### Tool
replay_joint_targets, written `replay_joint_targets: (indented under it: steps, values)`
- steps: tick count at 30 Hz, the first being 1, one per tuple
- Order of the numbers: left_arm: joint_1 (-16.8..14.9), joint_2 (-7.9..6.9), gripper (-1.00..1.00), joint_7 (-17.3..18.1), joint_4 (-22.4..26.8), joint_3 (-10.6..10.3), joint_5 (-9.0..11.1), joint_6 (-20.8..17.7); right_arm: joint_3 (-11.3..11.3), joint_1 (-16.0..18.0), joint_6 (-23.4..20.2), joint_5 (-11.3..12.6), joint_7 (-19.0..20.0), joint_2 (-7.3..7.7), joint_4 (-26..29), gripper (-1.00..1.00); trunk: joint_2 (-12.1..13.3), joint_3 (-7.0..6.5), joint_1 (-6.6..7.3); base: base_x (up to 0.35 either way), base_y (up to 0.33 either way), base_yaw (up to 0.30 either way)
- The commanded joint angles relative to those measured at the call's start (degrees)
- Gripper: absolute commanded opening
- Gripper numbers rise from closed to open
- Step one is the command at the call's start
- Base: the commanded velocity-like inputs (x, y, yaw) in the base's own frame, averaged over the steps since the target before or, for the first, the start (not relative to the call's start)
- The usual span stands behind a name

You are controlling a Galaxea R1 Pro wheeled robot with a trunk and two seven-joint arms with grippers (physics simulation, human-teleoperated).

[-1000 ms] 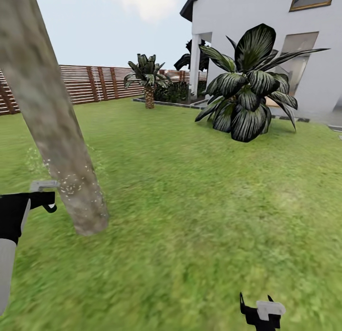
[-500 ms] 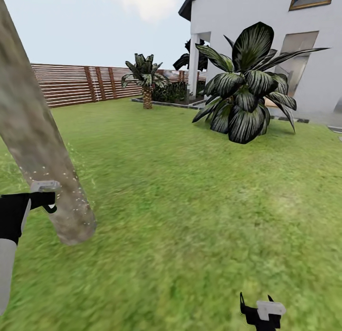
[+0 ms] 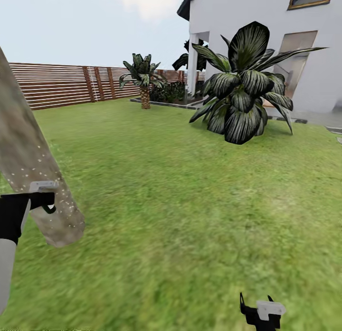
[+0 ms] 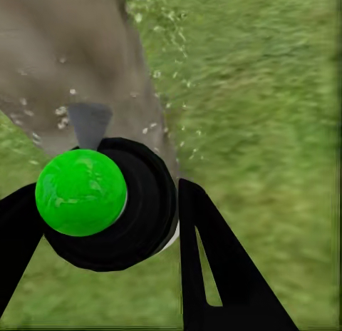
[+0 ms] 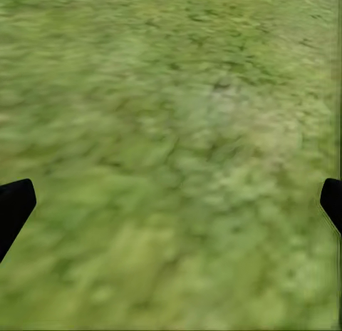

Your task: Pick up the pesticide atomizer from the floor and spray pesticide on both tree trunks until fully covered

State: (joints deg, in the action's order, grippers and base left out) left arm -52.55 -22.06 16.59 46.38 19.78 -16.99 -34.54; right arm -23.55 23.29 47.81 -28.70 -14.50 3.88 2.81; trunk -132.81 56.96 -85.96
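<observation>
Green-dotted pesticide atomizer [image 4: 107, 206] sits in the left gripper [image 4: 107, 224], no writing legible.

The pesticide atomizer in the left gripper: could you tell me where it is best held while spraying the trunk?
Grip the pesticide atomizer around its round cylindrical body, fingers on opposite sides, as the left gripper does now. That leaves the top dot, green here, uncovered and the nozzle free to face the tree trunk, where white spray specks show.
</observation>
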Motion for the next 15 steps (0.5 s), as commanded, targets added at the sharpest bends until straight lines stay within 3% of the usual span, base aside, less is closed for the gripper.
replay_joint_targets:
  steps: [1, 5, 8, 15]
  values:
    - [0.00, 0.00, -1.00, -0.26, -0.12, 0.00, 0.03, 0.00, 0.00, -0.01, 0.00, 0.01, 0.00, -0.01, 0.00, 1.00, 0.00, 0.00, 0.00, 0.000, -0.273, 0.143]
    - [0.12, 0.33, -1.00, -2.45, -2.01, -0.02, 0.45, 0.21, -0.01, 0.00, 0.00, 0.04, 0.00, -0.01, 0.00, 1.00, 0.00, 0.00, 0.00, 0.000, -0.273, 0.250]
    - [0.45, 2.39, -1.00, -2.89, -5.86, 0.03, 0.25, 0.79, -0.01, 0.00, 0.00, 0.02, 0.00, -0.01, 0.00, 1.00, 0.00, 0.00, 0.00, 0.000, -0.273, 0.266]
    - [0.89, 2.51, -1.00, -6.43, -10.18, 0.30, 0.21, 1.01, -0.01, 0.00, 0.00, 0.03, 0.00, -0.01, 0.00, 1.00, 0.00, 0.00, 0.00, 0.140, -0.221, 0.045]
